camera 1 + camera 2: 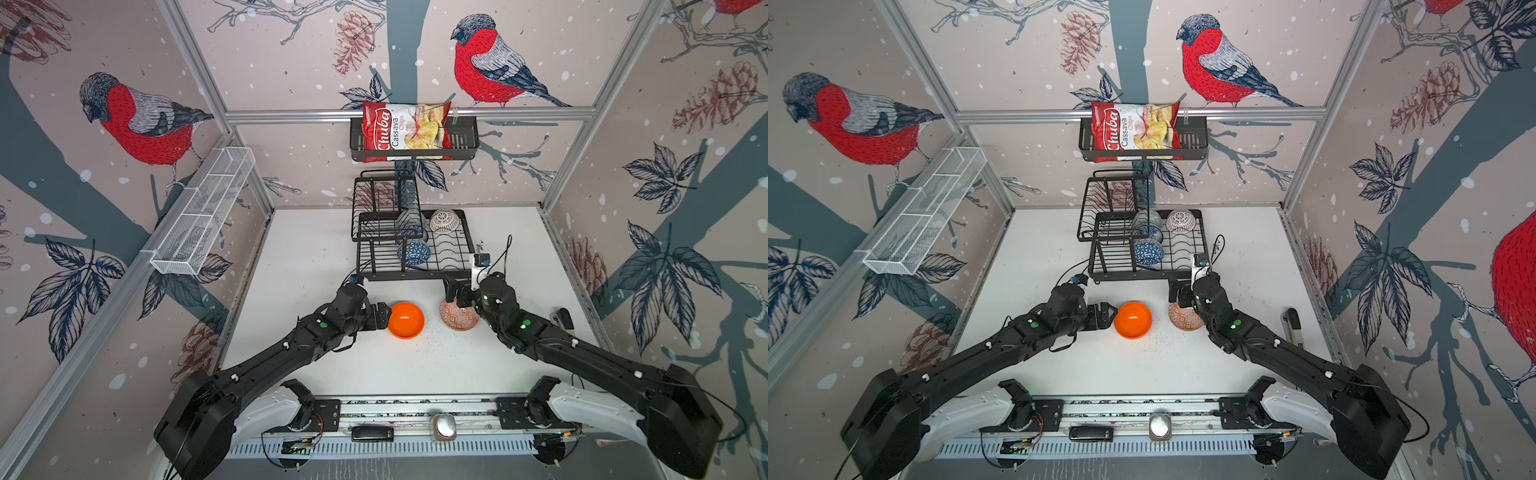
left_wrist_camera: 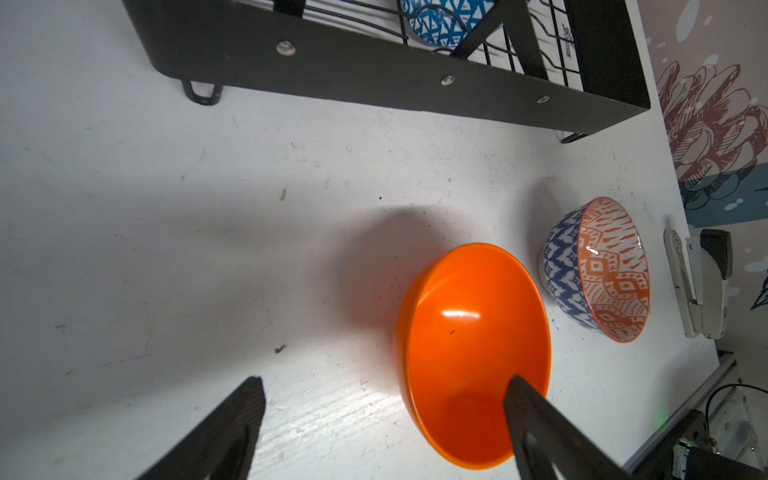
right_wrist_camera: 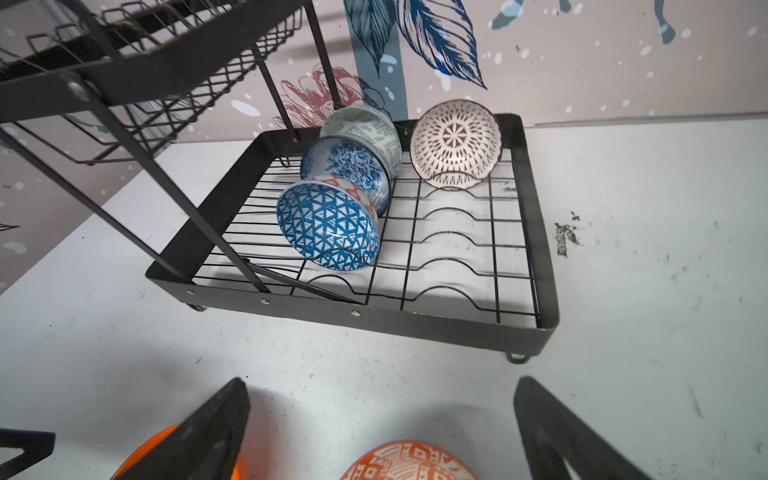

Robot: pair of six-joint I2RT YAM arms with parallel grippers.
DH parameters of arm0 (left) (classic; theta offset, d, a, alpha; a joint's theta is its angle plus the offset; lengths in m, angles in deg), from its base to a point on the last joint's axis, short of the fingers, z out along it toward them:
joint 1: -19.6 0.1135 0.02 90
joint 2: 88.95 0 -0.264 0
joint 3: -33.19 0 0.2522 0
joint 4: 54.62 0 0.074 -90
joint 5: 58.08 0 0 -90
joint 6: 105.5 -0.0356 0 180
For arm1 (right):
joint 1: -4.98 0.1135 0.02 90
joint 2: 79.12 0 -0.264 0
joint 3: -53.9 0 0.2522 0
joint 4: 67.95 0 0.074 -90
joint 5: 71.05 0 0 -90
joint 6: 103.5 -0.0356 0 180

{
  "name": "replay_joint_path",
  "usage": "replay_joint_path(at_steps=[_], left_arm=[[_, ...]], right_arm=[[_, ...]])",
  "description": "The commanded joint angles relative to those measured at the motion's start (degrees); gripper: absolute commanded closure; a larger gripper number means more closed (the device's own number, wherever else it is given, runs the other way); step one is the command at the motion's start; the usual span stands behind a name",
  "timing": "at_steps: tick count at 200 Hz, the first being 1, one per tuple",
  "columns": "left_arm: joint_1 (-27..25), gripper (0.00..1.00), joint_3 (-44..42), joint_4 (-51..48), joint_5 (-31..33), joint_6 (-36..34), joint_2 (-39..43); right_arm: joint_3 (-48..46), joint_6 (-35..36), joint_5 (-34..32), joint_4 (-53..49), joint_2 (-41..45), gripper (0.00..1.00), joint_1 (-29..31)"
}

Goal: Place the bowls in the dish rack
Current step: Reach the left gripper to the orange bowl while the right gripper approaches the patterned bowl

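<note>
A plain orange bowl [image 1: 406,320] [image 1: 1133,320] [image 2: 473,332] sits upright on the white table in front of the dish rack [image 1: 407,276] [image 3: 415,320]. My left gripper [image 1: 384,316] [image 2: 384,386] is open and is just left of the bowl, above the table, with no finger inside the bowl yet. The orange-red patterned bowl [image 1: 457,318] [image 2: 602,270] [image 3: 409,463] stands to its right. My right gripper [image 1: 455,295] [image 3: 381,384] is open above it. In the rack's base stand a blue triangle bowl [image 3: 328,226], a blue floral bowl [image 3: 349,170], a grey-green bowl [image 3: 365,133] and a white dark-lined bowl [image 3: 455,143].
The rack's raised upper shelf [image 1: 382,199] overhangs its left half. A black basket with a chips bag [image 1: 415,141] hangs on the back wall. A white mesh basket [image 1: 203,216] hangs on the left wall. A stapler-like tool [image 1: 563,318] [image 2: 702,282] lies by the table's right edge.
</note>
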Motion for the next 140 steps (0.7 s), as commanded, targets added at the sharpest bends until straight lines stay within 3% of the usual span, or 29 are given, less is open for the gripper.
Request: replay_joint_path(at_steps=[1,67,140], left_arm=[[-0.88,0.13,0.34,2.88,1.45,-0.62,-1.46],[-3.35,0.23,3.75,3.57,1.59,-1.23,-10.71],[-4.01,0.42,6.56,1.61,3.63,-2.5,-15.18]], right_arm=[[-1.45,2.42,-1.35,5.24,1.01,0.0,0.55],[4.09,2.4,-1.3,1.65,-7.05,0.0,0.68],[3.0,1.32,-1.86,2.03,-5.78,0.0,-0.03]])
